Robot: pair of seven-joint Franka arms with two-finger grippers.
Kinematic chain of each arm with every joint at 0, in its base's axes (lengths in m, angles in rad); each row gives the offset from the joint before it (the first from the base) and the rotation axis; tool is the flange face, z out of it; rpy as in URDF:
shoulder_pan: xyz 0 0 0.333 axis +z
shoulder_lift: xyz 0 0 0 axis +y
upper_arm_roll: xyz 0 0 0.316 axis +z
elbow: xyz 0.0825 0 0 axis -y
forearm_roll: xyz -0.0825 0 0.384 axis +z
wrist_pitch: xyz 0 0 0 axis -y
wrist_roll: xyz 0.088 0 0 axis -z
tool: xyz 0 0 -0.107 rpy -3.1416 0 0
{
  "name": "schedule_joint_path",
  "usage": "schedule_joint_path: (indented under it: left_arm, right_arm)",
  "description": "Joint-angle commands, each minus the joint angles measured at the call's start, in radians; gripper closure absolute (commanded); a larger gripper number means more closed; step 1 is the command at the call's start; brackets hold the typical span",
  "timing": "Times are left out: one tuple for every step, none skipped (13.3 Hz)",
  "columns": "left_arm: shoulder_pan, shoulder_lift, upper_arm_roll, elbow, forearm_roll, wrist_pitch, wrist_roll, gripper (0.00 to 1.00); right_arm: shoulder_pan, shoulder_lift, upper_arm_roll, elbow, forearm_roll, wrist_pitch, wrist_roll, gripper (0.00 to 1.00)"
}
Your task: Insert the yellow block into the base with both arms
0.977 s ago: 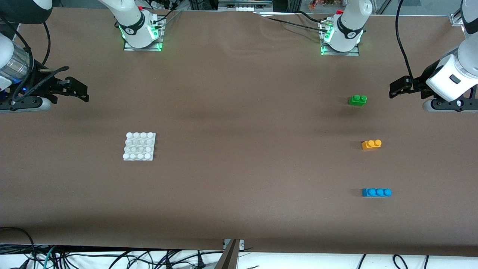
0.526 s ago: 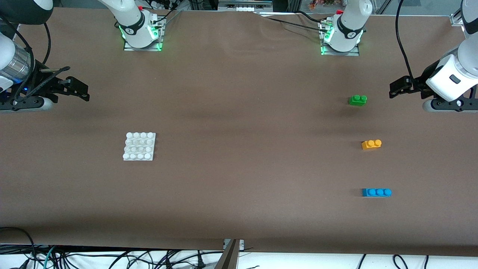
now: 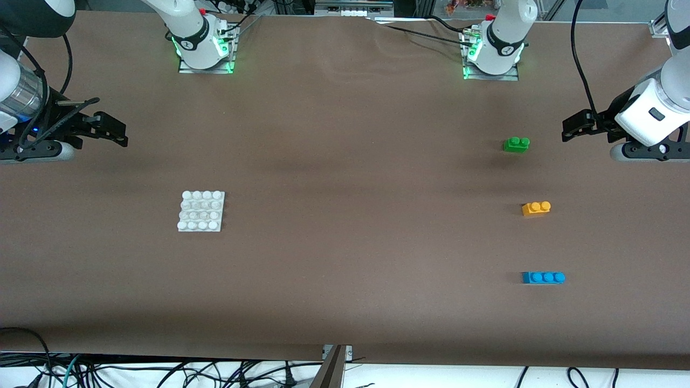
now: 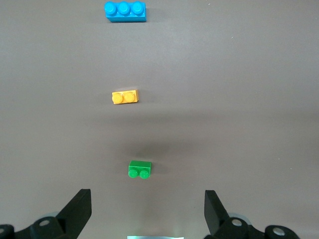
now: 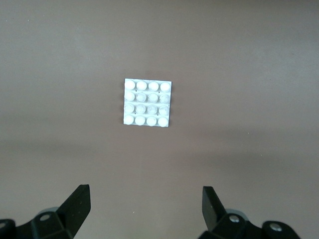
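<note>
A robotics lab. Two white arms [image 3: 188,32] are bolted on lit metal base plates along one edge of a table [image 3: 345,302] covered in plain brown sheeting. Loose cables [image 3: 161,372] tangle along the edge nearest the front camera, and aluminium framing [image 3: 350,8] stands past the bases.

1. One yellow block [image 3: 536,208] with two studs on top lies on the table [image 3: 345,302].
2. One green brick [image 3: 516,144], also with two studs.
3. One blue brick [image 3: 543,277], longer, with three studs.
4. That makes three bricks in all, one of each colour.
5. One white base [image 3: 201,211], its studs in four rows of four, sixteen together.
6. Two robot arms, each with one black two-finger gripper: the left gripper [image 3: 573,127] and the right gripper [image 3: 114,132].
</note>
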Motion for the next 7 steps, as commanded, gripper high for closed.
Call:
schedule_joint_path:
  left_arm:
    - [0.007, -0.003, -0.006, 0.004, -0.002, -0.011, 0.020, 0.00]
    - [0.007, -0.003, -0.006, 0.004, -0.002, -0.011, 0.020, 0.00]
    - [0.007, -0.003, -0.006, 0.004, -0.002, -0.011, 0.020, 0.00]
    - [0.007, -0.003, -0.006, 0.004, -0.002, -0.011, 0.020, 0.00]
    - [0.007, -0.003, -0.006, 0.004, -0.002, -0.011, 0.020, 0.00]
    - [0.007, -0.003, -0.006, 0.004, -0.002, -0.011, 0.020, 0.00]
    - [0.007, -0.003, -0.006, 0.004, -0.002, -0.011, 0.020, 0.00]
  right_arm:
    - [-0.012, 0.005, 0.012, 0.005, -0.014, -0.010, -0.016, 0.01]
    - [-0.013, 0.005, 0.012, 0.005, -0.014, -0.011, -0.018, 0.01]
    - [-0.013, 0.005, 0.010, 0.005, -0.014, -0.011, -0.024, 0.01]
    - [-0.013, 0.005, 0.010, 0.004, -0.014, -0.013, -0.024, 0.01]
    - [-0.013, 0.005, 0.010, 0.004, -0.015, -0.013, -0.024, 0.01]
    - [-0.013, 0.005, 0.010, 0.004, -0.015, -0.013, -0.024, 0.01]
    - [-0.013, 0.007, 0.010, 0.004, -0.015, -0.013, -0.024, 0.01]
